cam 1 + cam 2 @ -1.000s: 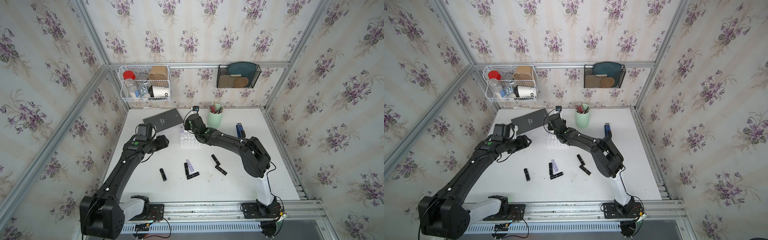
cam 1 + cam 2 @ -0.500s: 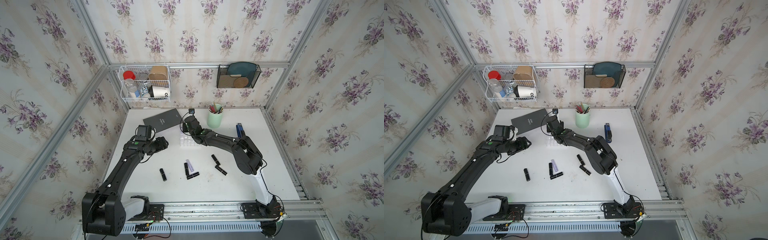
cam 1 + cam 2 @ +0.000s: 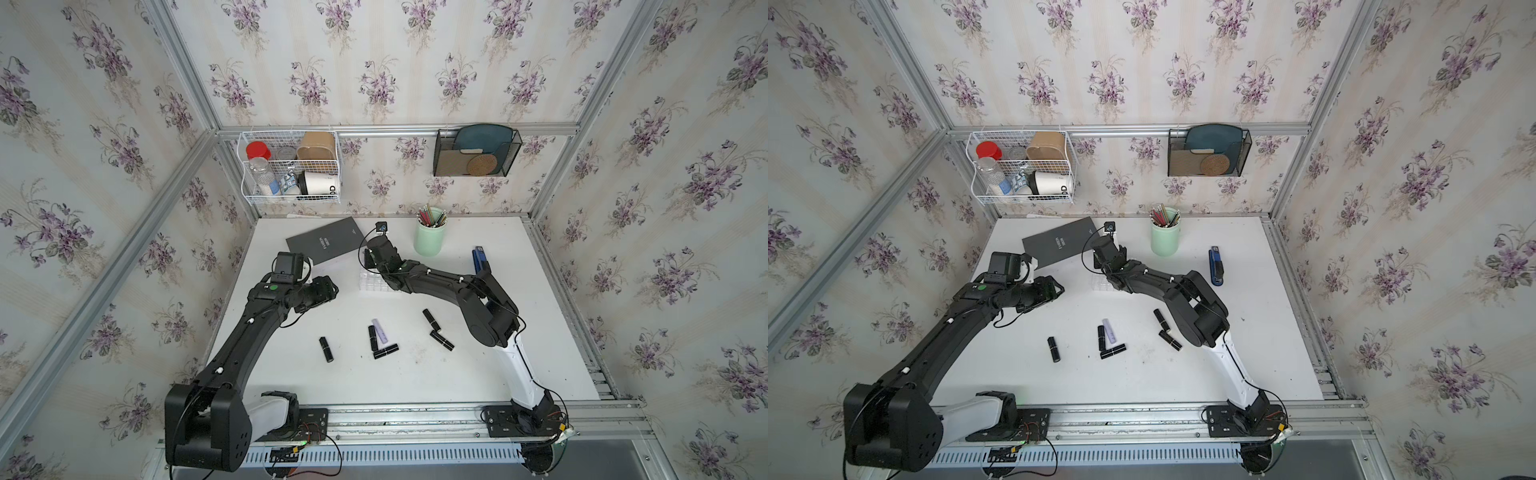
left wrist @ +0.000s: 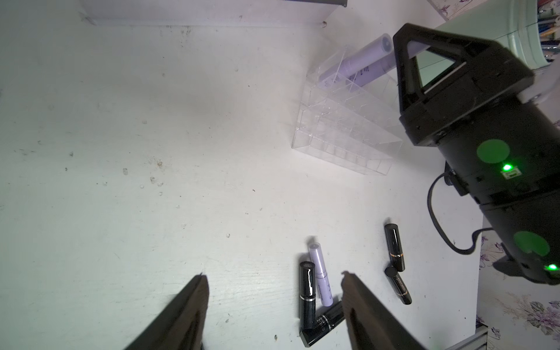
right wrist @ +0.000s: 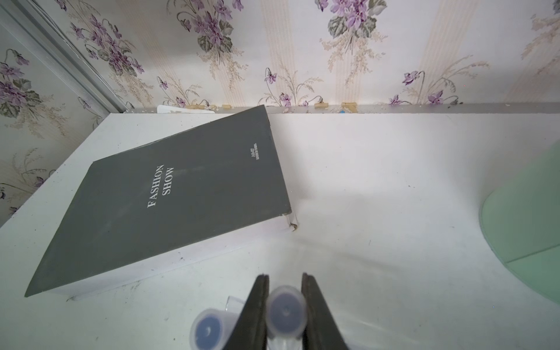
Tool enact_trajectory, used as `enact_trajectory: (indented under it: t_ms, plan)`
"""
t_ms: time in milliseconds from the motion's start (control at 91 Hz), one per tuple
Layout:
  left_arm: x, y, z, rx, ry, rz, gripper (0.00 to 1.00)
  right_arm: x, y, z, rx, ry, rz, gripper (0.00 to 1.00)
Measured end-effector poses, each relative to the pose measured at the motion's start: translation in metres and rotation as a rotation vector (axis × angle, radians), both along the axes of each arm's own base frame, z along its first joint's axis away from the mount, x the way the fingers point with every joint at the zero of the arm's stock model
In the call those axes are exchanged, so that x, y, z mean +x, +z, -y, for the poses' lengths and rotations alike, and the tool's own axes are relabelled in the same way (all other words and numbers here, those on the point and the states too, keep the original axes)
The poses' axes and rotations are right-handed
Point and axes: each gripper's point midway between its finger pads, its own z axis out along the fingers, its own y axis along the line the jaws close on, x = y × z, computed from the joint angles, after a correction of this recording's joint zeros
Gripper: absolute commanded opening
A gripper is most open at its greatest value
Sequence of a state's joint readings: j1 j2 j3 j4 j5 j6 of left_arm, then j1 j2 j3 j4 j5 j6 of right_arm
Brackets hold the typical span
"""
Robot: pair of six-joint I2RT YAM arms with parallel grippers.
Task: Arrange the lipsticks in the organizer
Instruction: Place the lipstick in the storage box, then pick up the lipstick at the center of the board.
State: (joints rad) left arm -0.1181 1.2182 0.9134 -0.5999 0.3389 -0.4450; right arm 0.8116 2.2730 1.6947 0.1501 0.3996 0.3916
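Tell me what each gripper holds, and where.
Right gripper pinches a slim pale lilac lipstick tube near its top end; left gripper is open, holding nothing.

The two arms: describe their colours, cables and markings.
Both the left arm and right arm are matte black with a white lowest link near the base. Round green stickers and green lights mark the joints; thin black cables loop outside. The left gripper and right gripper each have two dark tapered fingers.

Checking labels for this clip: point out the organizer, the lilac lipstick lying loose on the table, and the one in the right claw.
Organizer (image 4: 348,127): left wrist view, clear cell grid.
Loose lilac lipstick (image 3: 381,331): in a top view, mid-tube.
Held lilac lipstick (image 5: 286,312): right wrist view, round end face.
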Motion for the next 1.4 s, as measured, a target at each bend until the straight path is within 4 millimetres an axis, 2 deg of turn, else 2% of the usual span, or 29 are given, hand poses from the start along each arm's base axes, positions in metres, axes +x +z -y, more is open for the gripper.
enact_trajectory:
  t_ms: [121,198,264,418,451,517,582,670,813,890,1033,1242,1396]
  plan:
    - [0.000,0.001,0.000,-0.003,-0.001,0.003,0.72,0.000,0.001,0.000,-0.006,0.003,-0.002,0.42]
    - [0.000,0.003,0.001,-0.004,-0.001,0.005,0.72,-0.002,0.004,-0.001,-0.015,0.014,-0.013,0.49]
    - [0.000,0.005,0.001,-0.004,-0.001,0.010,0.73,-0.006,0.015,0.000,-0.009,0.025,-0.018,0.53]
    - [0.001,0.016,-0.001,0.003,0.004,0.021,0.75,-0.025,0.069,0.012,0.065,0.039,-0.013,0.56]
    - [0.001,0.021,-0.002,0.011,0.004,0.027,0.75,-0.033,0.078,0.017,0.079,0.046,-0.018,0.55]
    - [0.002,0.034,-0.005,0.032,-0.002,0.052,0.75,-0.052,0.084,0.032,0.091,0.052,-0.055,0.51]
    - [0.002,0.044,-0.007,0.051,-0.010,0.082,0.75,-0.079,0.074,0.046,0.078,0.078,-0.127,0.50]
    - [-0.003,0.045,-0.011,0.077,-0.008,0.081,0.73,-0.123,0.045,0.057,0.024,0.138,-0.255,0.50]
    - [-0.015,0.022,-0.007,0.074,-0.016,0.022,0.73,-0.207,0.000,0.046,-0.107,0.307,-0.472,0.50]
    - [-0.026,0.006,0.003,0.054,-0.028,-0.029,0.72,-0.236,-0.015,0.039,-0.163,0.374,-0.554,0.48]
    - [-0.041,-0.010,0.015,0.025,-0.043,-0.082,0.71,-0.252,-0.042,0.043,-0.240,0.394,-0.644,0.43]
    - [-0.046,-0.003,0.017,0.010,-0.038,-0.055,0.71,-0.261,-0.074,0.040,-0.305,0.444,-0.717,0.42]
    - [-0.045,-0.002,0.016,0.014,-0.036,-0.052,0.71,-0.266,-0.084,0.038,-0.316,0.462,-0.742,0.40]
